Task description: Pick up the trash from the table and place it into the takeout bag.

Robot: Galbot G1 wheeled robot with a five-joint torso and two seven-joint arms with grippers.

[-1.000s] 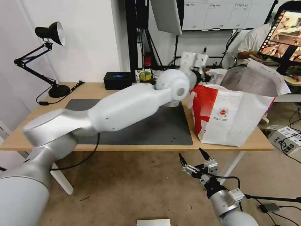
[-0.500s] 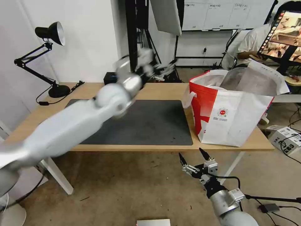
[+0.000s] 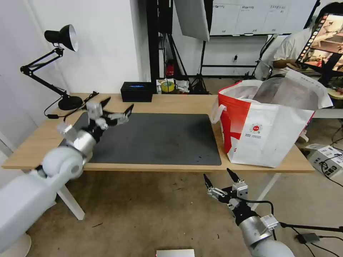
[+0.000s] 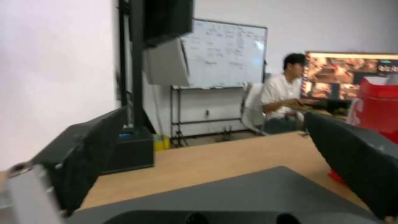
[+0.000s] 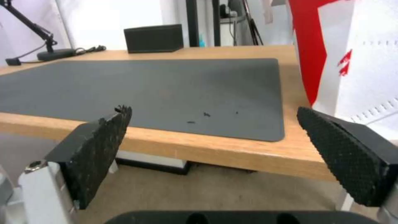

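The takeout bag [image 3: 264, 132], white with red sides and foil lining, stands open on the right end of the table [image 3: 171, 101]. No trash is in view on the table or the dark grey mat [image 3: 160, 139]. My left gripper [image 3: 119, 103] is moving open and empty over the mat's far left corner. In the left wrist view its fingers [image 4: 91, 146] frame the bare table [image 4: 215, 161] and the bag's red side [image 4: 379, 112]. My right gripper [image 3: 217, 174] hangs open and empty below the table's front edge, facing the mat [image 5: 166, 90] and the bag [image 5: 356, 62].
A black desk lamp [image 3: 60, 39] stands at the table's far left, with its cord trailing beside it. A black box [image 3: 135, 91] and a yellow tape roll [image 3: 166, 86] sit at the back edge. Tiny dark crumbs [image 5: 199, 116] dot the mat's front. A carton [image 3: 327, 157] lies on the floor right.
My left arm has swung from above the bag's mouth leftward across the table and is still moving, high over the mat's left end, open. The right arm has not moved.
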